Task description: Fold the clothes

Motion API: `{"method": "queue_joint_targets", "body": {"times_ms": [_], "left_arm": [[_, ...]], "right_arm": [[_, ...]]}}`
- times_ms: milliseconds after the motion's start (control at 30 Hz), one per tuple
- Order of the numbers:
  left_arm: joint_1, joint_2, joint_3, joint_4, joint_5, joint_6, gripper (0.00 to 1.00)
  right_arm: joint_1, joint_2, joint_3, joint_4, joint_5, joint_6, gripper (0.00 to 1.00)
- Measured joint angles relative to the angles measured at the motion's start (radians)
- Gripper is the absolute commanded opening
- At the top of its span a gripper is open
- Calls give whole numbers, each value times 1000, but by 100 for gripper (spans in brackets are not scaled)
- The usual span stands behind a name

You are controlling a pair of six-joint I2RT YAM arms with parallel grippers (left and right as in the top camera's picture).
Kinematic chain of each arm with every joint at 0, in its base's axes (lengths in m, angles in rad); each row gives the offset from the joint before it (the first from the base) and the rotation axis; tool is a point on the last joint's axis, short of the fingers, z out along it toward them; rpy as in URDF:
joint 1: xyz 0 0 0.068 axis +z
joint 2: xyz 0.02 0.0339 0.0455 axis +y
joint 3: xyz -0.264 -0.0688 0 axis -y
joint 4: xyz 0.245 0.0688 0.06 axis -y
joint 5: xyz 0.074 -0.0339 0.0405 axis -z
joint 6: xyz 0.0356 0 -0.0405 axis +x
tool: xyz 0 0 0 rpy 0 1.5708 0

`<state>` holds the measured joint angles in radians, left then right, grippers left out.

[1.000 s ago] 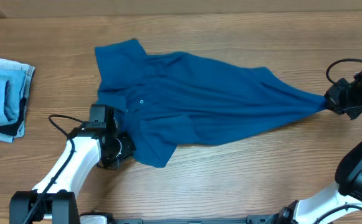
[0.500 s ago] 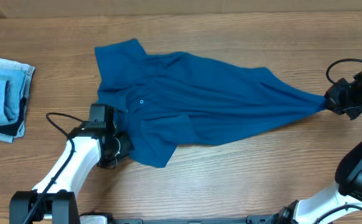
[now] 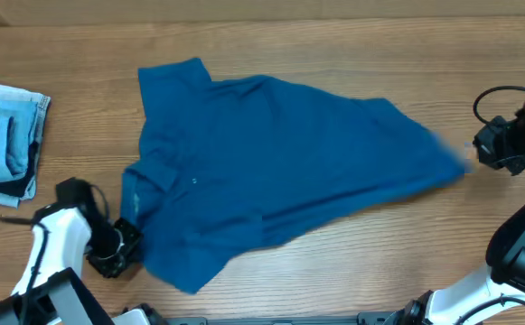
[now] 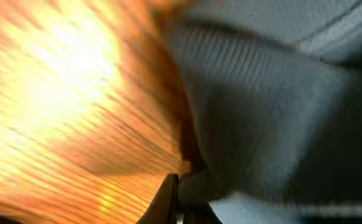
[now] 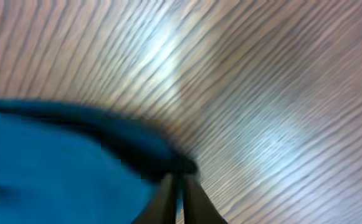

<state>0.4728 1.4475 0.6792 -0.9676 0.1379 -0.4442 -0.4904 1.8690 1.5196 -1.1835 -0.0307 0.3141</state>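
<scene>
The clothes, one deep teal-blue short-sleeved shirt (image 3: pixel 280 171), lie spread across the middle of the wooden table, with the collar and placket towards the left. My left gripper (image 3: pixel 122 246) is at the shirt's lower-left corner and shut on a fold of its fabric. The left wrist view is blurred, with grey-blue cloth (image 4: pixel 261 112) bunched against the left gripper (image 4: pixel 181 193). My right gripper (image 3: pixel 483 152) is at the shirt's stretched right tip. In the right wrist view, the right gripper (image 5: pixel 181 183) is shut, with the dark tip of the shirt (image 5: pixel 56 162) at its fingertips.
A folded stack of pale blue denim with a dark edge (image 3: pixel 4 140) lies at the table's left edge. Black cables loop beside both arms. Bare wood table (image 3: pixel 334 262) runs along the front.
My left gripper has pulled back towards the front left with the shirt's corner, dragging the shirt's near left part that way. The right tip has drawn slightly away from the right arm, which stays in place.
</scene>
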Motion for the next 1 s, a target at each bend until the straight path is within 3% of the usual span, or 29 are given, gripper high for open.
{"method": "queue_joint_targets", "body": {"times_ms": [133, 200, 267, 467, 633, 800, 900, 1000], "left_arm": [[72, 0, 0, 3, 13, 30, 4], [72, 0, 0, 14, 40, 51, 4], [72, 0, 0, 37, 96, 94, 10], [72, -19, 39, 47, 234, 231, 20], [63, -90, 171, 51, 338, 292, 20], [-92, -110, 255, 80, 360, 309, 26], [-192, -110, 259, 73, 331, 309, 28], [-277, -110, 259, 177, 332, 308, 29]], "right_arm": [[0, 0, 0, -37, 137, 55, 15], [-1, 0, 0, -16, 160, 75, 23], [0, 0, 0, 60, 73, 8, 35], [53, 0, 0, 253, -342, -200, 44], [199, 0, 0, 381, -440, -241, 49], [344, 25, 0, 467, -433, -250, 50], [373, 89, 0, 485, -432, -251, 50], [373, 167, 0, 549, -425, -246, 51]]}}
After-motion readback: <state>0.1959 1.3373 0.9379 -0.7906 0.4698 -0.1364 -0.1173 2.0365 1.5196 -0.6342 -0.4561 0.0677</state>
